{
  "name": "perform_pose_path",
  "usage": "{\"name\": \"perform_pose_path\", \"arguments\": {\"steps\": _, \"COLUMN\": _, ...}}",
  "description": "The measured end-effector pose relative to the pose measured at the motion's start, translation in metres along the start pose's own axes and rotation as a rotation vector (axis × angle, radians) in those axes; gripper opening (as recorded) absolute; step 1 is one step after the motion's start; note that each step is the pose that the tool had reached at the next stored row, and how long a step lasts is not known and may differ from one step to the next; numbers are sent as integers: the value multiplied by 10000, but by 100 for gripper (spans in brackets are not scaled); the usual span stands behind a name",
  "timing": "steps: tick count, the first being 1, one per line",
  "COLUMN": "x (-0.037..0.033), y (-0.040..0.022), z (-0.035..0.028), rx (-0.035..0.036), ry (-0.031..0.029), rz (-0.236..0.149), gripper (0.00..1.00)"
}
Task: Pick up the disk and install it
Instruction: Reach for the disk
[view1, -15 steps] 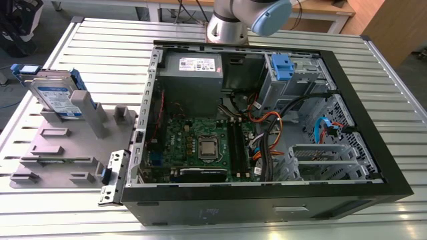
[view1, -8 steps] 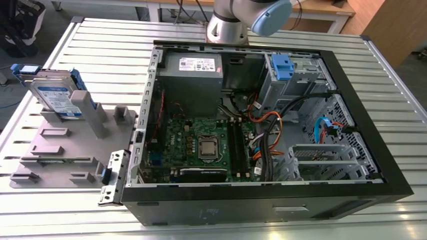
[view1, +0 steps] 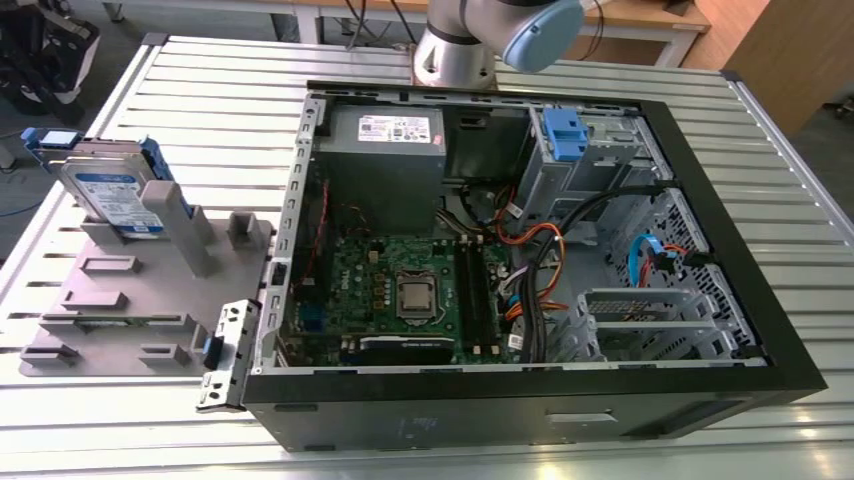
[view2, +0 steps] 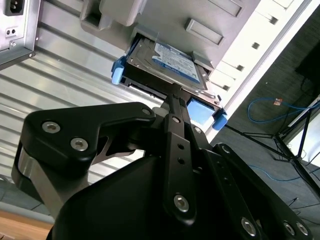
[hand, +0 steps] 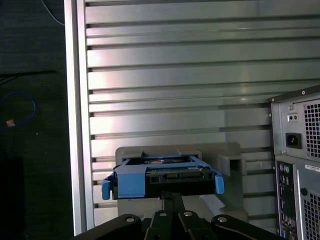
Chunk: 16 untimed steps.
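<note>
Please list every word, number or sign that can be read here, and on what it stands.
No text can be read.
Blue-and-white label on the disk: print too small to read.
White sticker on the power supply: print too small to read.
Motherboard: markings too small to read.

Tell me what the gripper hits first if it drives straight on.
Probably the flat silver-metal disk with blue plastic side rails, standing in the grey plastic holder block: the gripper points at its near edge. Gap unclear.

The disk (view1: 114, 195) leans, seemingly tilted, in the holder block (view1: 134, 290), at the exterior view's left of the computer case (view1: 534, 398).
</note>
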<state>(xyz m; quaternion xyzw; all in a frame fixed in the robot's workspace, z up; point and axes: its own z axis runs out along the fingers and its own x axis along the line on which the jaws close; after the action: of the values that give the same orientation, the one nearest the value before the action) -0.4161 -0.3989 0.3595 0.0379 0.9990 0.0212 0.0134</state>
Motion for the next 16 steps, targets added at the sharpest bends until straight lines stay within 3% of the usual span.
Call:
{"name": "perform_pose_path", "arguments": {"steps": 3, "x": 0, "y": -1, "z": 6, "rx": 1, "ry": 1, "rz": -1, "gripper": 11}}
{"name": "perform_pose_path", "arguments": {"steps": 11, "x": 4, "y": -7, "z": 138, "rx": 0, "ry": -1, "rz": -1, "gripper": 11}}
{"name": "perform_pose_path", "arguments": {"steps": 16, "x": 6, "y": -7, "z": 158, "rx": 0, "ry": -1, "rz": 1, "gripper": 11}}
